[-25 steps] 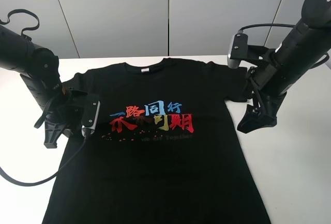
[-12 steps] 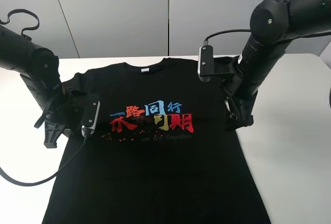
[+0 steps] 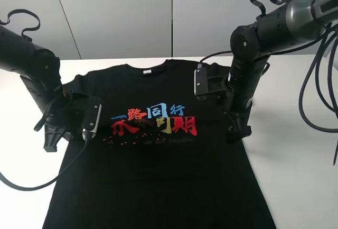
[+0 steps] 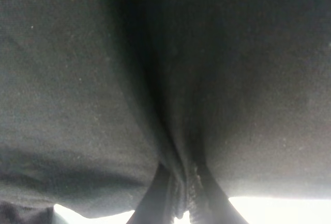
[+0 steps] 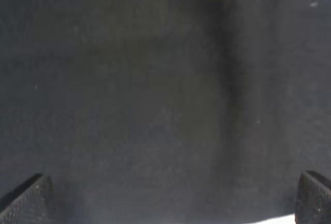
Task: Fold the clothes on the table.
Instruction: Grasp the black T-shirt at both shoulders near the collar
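A black T-shirt (image 3: 158,176) with a red, blue and yellow print lies flat, front up, on the white table (image 3: 296,160). My left gripper (image 3: 53,142) is down at the shirt's left edge by the sleeve. In the left wrist view it (image 4: 181,203) is shut on a pinched fold of the black cloth (image 4: 77,105). My right gripper (image 3: 237,131) points down over the shirt's right edge, below the right sleeve. In the right wrist view it (image 5: 168,198) is open wide just above the black cloth (image 5: 155,105), with its fingertips (image 5: 26,198) far apart and nothing between them.
White table shows on both sides of the shirt and behind the collar. A grey panelled wall (image 3: 158,12) stands behind the table. Black cables (image 3: 317,91) hang from the right arm, and one (image 3: 31,184) trails from the left arm.
My right arm has swung left, from beside the shirt's right sleeve to over the shirt's right edge. The left arm and the shirt have not moved.
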You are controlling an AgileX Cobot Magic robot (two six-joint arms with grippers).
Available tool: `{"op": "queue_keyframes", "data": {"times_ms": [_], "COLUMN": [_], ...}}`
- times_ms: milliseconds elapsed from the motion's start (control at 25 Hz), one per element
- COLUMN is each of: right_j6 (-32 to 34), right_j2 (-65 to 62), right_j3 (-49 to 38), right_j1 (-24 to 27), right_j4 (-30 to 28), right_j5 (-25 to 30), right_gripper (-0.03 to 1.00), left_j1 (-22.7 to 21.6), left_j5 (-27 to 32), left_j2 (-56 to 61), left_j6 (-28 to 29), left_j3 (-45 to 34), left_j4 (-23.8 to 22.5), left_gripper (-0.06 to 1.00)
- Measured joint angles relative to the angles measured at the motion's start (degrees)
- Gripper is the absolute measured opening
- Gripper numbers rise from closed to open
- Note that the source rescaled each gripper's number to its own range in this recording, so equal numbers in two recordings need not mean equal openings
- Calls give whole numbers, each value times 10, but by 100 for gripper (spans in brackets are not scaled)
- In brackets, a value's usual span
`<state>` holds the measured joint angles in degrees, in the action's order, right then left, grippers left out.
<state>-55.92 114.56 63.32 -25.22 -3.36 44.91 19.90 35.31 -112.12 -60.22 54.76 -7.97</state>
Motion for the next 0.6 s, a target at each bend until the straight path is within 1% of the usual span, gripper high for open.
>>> {"op": "queue_keyframes", "data": {"times_ms": [120,360,600], "right_j6": [-1,-1,-1], "right_j2": [9,10,27], "right_j3": [0,4,5], "right_j1": [0,1,1], "right_j4": [-18,-29,-29], "right_j5": [-13,-44,-49], "right_gripper": [100,100,100], "left_j1": [0,0,0], "left_j5": [1,2,2], "left_j2": [0,0,0], "left_j6": [0,0,0], "left_j3": [0,0,0], "left_j4": [0,0,0], "left_gripper": [0,0,0]}}
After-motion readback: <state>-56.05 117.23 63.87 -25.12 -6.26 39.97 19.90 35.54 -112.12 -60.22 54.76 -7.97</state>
